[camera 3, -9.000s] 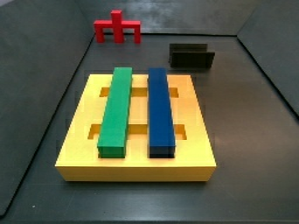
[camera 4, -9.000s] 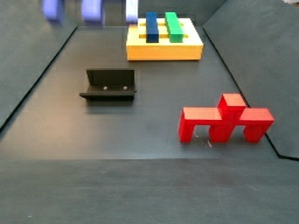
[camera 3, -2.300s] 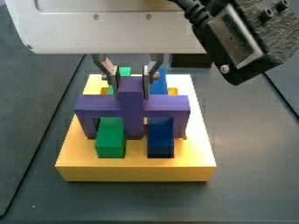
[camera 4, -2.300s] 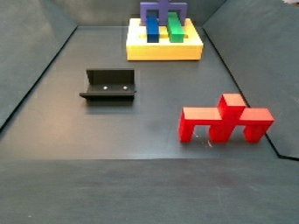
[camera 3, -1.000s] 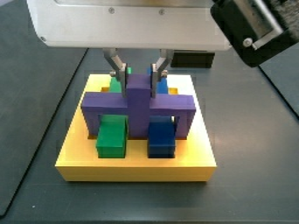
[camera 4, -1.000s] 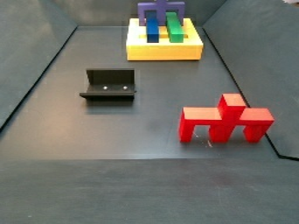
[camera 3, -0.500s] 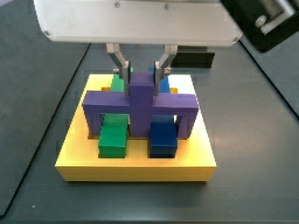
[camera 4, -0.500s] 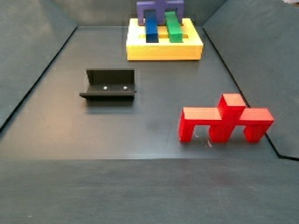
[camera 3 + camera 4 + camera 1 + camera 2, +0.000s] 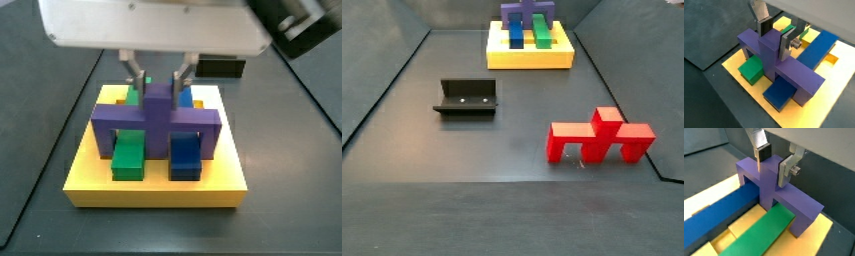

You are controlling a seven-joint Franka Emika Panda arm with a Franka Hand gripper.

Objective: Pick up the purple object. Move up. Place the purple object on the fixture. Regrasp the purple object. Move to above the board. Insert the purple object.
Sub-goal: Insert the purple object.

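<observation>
Over the board [image 9: 155, 187], the tool [image 9: 158, 76] has its fingers on the purple object [image 9: 156, 115].

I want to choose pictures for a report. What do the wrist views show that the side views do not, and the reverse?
Only the wrist views show the gripper fingers closely, beside the purple object's central ridge. Only a side view shows the fixture and the red object on the floor. Both show the purple object straddling the green bar and blue bar on the yellow board.
</observation>
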